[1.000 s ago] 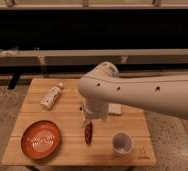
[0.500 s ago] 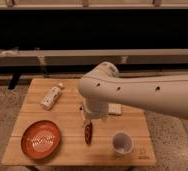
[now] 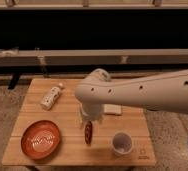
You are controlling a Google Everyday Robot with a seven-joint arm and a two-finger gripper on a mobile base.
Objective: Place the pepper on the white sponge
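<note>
Gripper (image 3: pixel 88 121) at centre frame clamps slim dark red pepper (image 3: pixel 88 134) by its end; it could slip before reaching the flat whitish rectangular sponge (image 3: pixel 113 109) up-right.

claw (image 3: pixel 88 121) above table (image 3: pixel 67 116) — cup (image 3: pixel 122 142), sponge (image 3: pixel 113 109) close by

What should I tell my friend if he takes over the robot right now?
Gripper: low over the middle of the table, right above the pepper; it does not grip the pepper.
Pepper: between the orange plate and the white cup.
White sponge: partly hidden behind the arm; nothing seen on it.
Done: gripper brought above the pepper.
Left: reach and grip the pepper, carry it to the sponge and set it down.
</note>
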